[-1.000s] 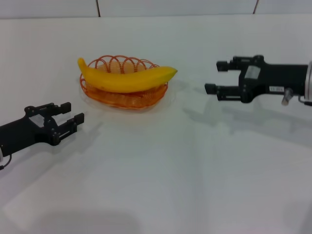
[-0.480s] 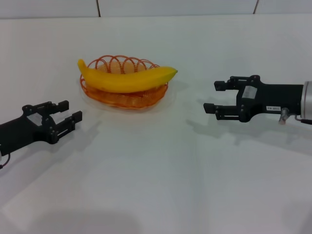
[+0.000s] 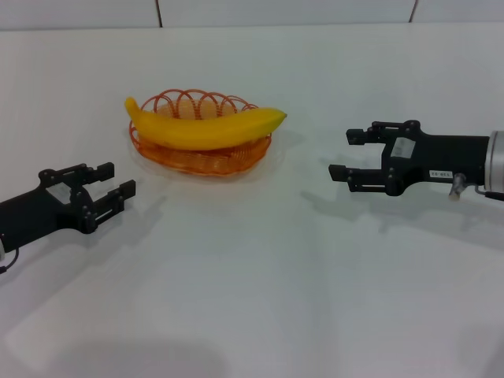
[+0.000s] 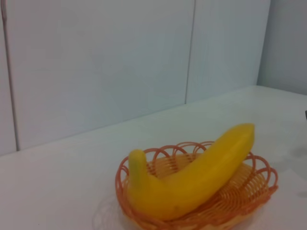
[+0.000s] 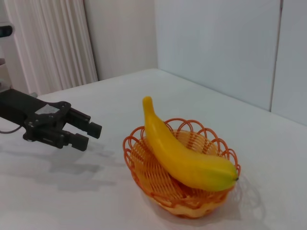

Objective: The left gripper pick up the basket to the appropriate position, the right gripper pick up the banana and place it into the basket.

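Yellow banana [image 3: 206, 127] already lay across the basket [image 3: 197, 154].
Your right gripper [image 3: 350, 155] had lowered a little, open and empty; left gripper [image 3: 115, 183] open, empty.

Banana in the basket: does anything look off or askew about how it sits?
Slightly. The banana lies across the basket rather than down inside it, both ends overhanging the rim. Nothing is spilled or damaged. The left pincer and right pincer are open, clear of it.
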`<state>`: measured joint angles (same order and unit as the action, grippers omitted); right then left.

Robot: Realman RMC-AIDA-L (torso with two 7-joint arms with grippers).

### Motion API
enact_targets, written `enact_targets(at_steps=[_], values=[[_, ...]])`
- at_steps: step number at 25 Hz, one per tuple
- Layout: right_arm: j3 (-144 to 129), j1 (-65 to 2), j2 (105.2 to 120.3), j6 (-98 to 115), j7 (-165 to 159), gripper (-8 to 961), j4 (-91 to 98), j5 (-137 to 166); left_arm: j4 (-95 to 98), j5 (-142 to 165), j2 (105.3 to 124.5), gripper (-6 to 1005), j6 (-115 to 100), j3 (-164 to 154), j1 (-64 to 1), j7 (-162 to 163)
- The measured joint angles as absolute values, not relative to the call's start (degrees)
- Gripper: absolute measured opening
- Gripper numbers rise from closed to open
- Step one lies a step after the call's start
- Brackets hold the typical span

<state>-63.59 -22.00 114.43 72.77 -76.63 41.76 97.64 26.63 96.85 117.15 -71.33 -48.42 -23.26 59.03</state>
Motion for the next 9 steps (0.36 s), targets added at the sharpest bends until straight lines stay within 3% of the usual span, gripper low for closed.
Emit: enact_targets(at_steps=[9], values=[[-61.59, -22.02, 114.88, 72.70, -74.34, 741, 40.31, 97.46, 26.63, 96.77, 117.16, 479, -71.43, -48.43, -23.23, 58.72]])
